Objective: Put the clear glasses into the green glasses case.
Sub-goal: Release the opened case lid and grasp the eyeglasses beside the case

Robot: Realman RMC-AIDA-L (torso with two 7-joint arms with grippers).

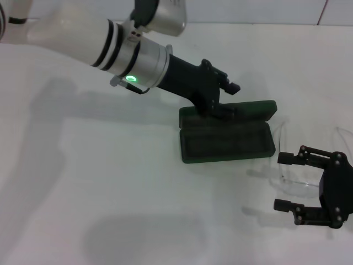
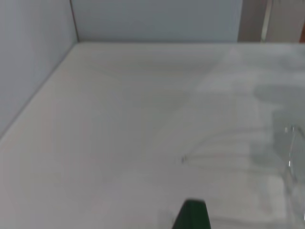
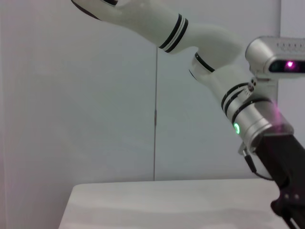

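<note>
The green glasses case [image 1: 226, 142] lies open mid-table, its lid [image 1: 248, 110] folded back behind the dark-lined tray. My left gripper [image 1: 216, 108] is opening over the middle of the lid. The clear glasses [image 1: 293, 178] lie on the table to the right of the case, faint against the white top. My right gripper [image 1: 285, 182] is open at the lower right, one finger [image 1: 288, 158] over a temple arm of the glasses, the other [image 1: 284, 205] nearer the front edge. In the left wrist view a corner of the case [image 2: 193, 217] and part of the glasses [image 2: 289, 157] show.
The white table [image 1: 110, 182] is walled at the back and on the left side [image 2: 33, 57]. In the right wrist view the left arm [image 3: 248, 114] reaches over the table's far edge [image 3: 167, 183].
</note>
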